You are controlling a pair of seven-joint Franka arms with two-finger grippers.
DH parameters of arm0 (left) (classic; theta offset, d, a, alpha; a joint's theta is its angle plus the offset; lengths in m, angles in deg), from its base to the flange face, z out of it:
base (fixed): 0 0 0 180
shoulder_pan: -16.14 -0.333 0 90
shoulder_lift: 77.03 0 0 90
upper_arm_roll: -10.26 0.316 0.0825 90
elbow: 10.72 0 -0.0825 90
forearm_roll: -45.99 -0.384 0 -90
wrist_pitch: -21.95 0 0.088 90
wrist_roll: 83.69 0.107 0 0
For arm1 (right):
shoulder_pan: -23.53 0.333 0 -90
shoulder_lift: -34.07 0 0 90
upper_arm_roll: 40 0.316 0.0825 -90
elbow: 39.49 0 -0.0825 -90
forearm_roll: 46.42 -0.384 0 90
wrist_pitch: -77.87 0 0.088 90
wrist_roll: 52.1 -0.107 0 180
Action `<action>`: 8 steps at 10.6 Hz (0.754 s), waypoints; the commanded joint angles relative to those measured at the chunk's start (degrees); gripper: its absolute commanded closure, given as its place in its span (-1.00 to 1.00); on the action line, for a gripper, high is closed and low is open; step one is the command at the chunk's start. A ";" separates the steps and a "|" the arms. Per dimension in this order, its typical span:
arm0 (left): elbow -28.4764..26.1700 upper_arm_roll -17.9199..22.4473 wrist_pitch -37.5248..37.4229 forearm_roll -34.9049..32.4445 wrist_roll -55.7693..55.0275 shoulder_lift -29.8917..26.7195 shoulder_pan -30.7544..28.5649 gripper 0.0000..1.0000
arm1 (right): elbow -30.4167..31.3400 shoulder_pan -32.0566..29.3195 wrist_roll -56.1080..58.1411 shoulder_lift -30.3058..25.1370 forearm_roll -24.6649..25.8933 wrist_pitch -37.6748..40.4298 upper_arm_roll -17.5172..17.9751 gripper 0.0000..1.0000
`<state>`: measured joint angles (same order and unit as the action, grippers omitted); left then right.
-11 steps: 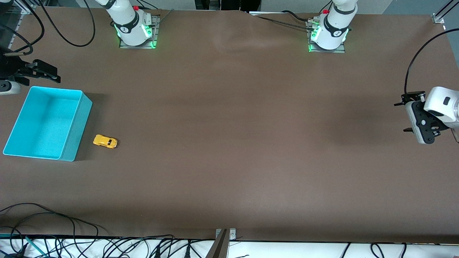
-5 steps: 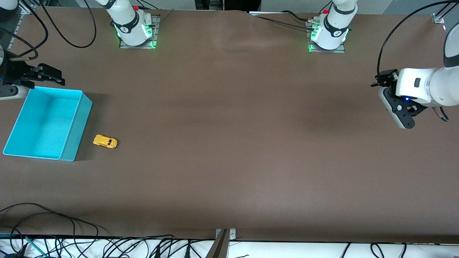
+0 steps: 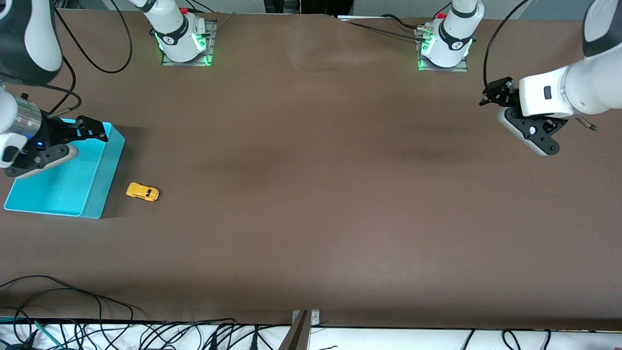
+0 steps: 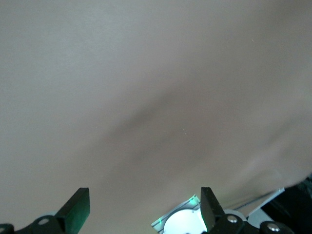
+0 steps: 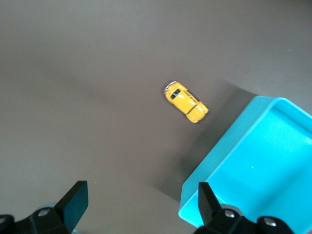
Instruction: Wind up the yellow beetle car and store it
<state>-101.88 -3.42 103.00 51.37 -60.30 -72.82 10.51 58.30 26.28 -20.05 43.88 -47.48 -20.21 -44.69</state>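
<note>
The brown tabletop [image 3: 311, 194] is seen spread wide and mostly bare, with the two arm bases mounted along its edge farthest from the front camera. A turquoise bin [image 3: 104, 167] is set at the right arm's end of the tabletop, its open top facing up and nothing seen inside it in the right wrist view. Over the bin's part farthest from the front camera the right pincer [image 3: 90, 129] is held in the air, its fingers spread wide apart and nothing caught between them. At the other end, over bare cloth, the left pincer [image 4: 145, 207] is held aloft with its fingers likewise apart and empty.

The yellow beetle car [image 3: 142, 192] is found on the tabletop just beside the bin, apart from its wall, on the side toward the left arm's end, and well apart from either pincer. It rests on its wheels, untouched.

The task is judged barely begun: no grasp has been made. Trouble is to be expected chiefly from the car's smallness and its wheels: a descent slightly off centre could nudge it so that it rolls away, perhaps against the bin wall. A finger might also be fouled on the bin's rim, given how near the car lies.
</note>
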 commanded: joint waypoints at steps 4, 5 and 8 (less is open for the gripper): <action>-8.95 11.92 11.07 -5.83 -10.03 -8.87 8.97 -1.00 | 11.37 -7.31 23.80 5.98 5.51 -20.89 7.14 -1.00; -8.08 11.75 10.80 -5.82 -10.56 -9.04 8.96 -1.00 | 11.28 -8.97 28.29 8.35 6.41 -23.88 8.81 -1.00; -6.40 11.83 9.13 -1.36 -15.20 -8.08 6.51 -1.00 | 11.28 -9.95 39.73 13.20 7.12 -32.94 10.14 -1.00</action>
<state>-108.95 8.29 112.88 47.73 -72.34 -80.56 17.95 69.88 17.81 14.87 55.51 -41.31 -50.23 -36.04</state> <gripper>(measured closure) 0.000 0.000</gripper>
